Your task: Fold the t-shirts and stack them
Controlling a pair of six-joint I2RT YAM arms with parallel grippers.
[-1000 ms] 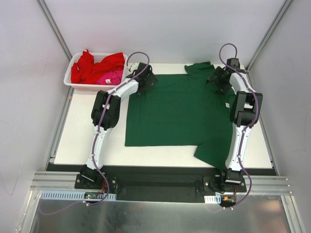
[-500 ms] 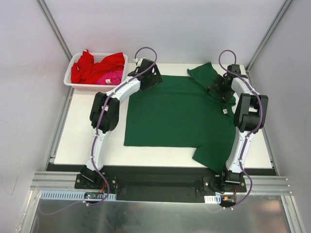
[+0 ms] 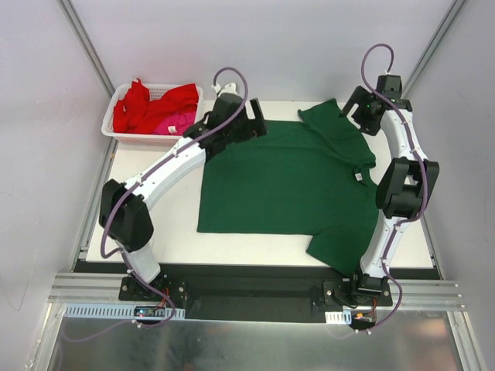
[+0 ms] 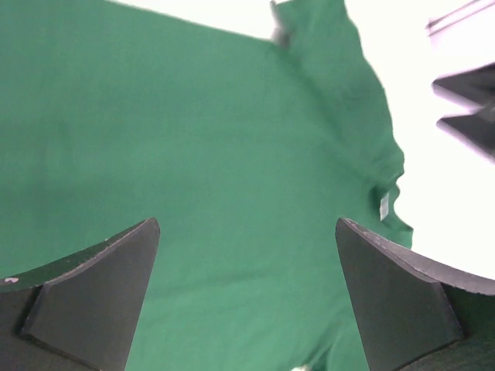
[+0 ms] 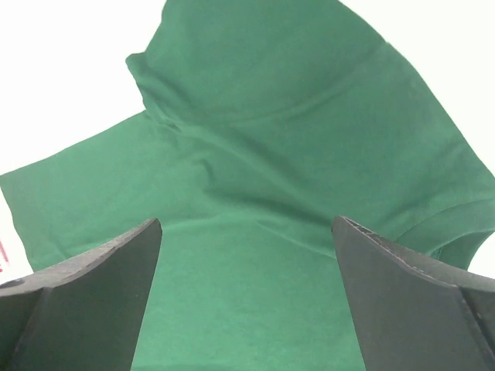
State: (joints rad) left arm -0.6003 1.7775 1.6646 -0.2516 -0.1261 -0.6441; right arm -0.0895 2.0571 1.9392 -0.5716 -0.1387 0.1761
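Shows a dark green t-shirt (image 3: 286,182) spread nearly flat over the right half of the white bench (image 3: 139,224), hem to the left, collar with its small white neck label (image 3: 359,177) to the right. Has one sleeve slanting off at the far right, lightly creased near the shoulder, and the other lapping toward the near edge. Leaves red tees (image 3: 143,104) and a pink one (image 3: 179,122) heaped in the white mesh basket (image 3: 124,133) at the far left corner. Finds the left jaws spread wide above the shirt's far left corner, gripping nothing, with only green cloth beneath in the wrist view. Finds the right jaws equally wide above the far sleeve, likewise empty and clear of the fabric. Against a second ago, puts both sets of jaws higher, no longer low on the cloth, with the left elbow swung out to the left and the far sleeve drawn into more of a slant.
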